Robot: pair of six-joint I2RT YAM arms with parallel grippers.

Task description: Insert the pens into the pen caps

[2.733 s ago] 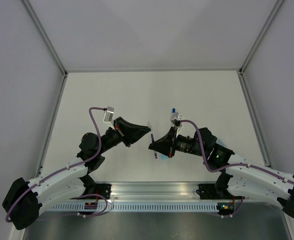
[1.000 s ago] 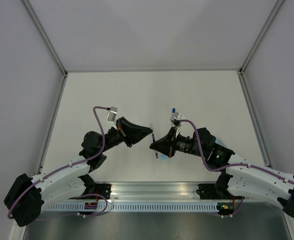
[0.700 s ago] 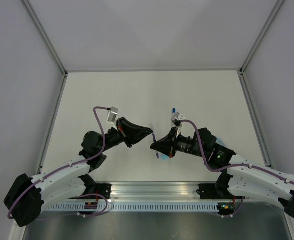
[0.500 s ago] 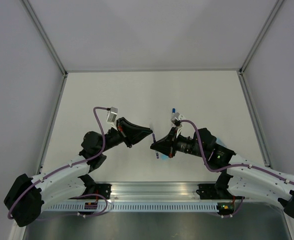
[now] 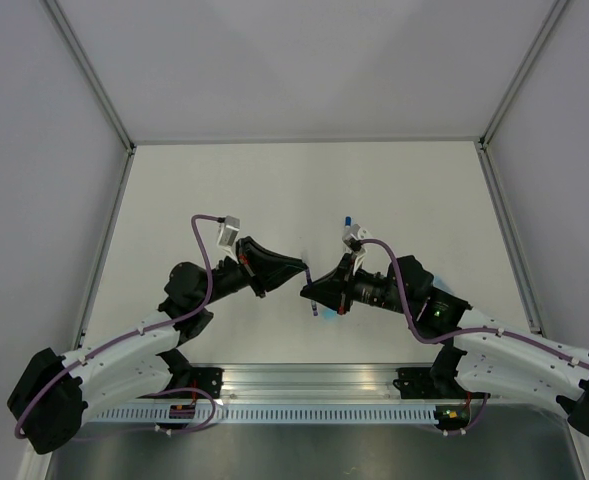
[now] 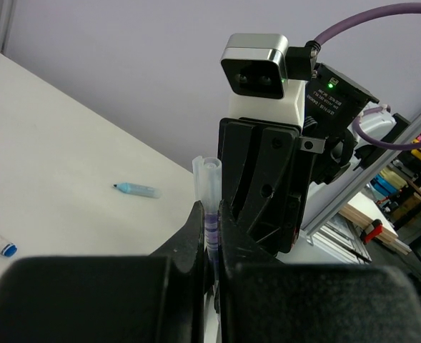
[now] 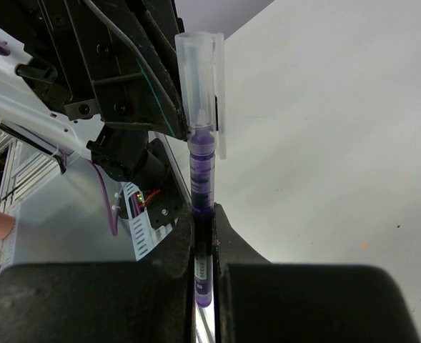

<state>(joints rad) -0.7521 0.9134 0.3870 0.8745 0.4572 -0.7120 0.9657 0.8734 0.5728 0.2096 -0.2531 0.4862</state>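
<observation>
Capping step in hand, judged near complete; right gripper [image 7: 201, 220] clamped on purple pen [image 7: 201, 168]; left gripper [image 6: 210, 216] closed, apparently on clear cap [image 7: 198, 78] over the tip, raised between the arms; next move: straight axial push home.

i see a purple pen [image 7: 201, 179] with darker bands under a clear, perhaps faintly bluish cap [image 7: 198, 78]; a loose pen [image 6: 137, 190] is pale blue, the table [image 6: 53, 143] white
</observation>
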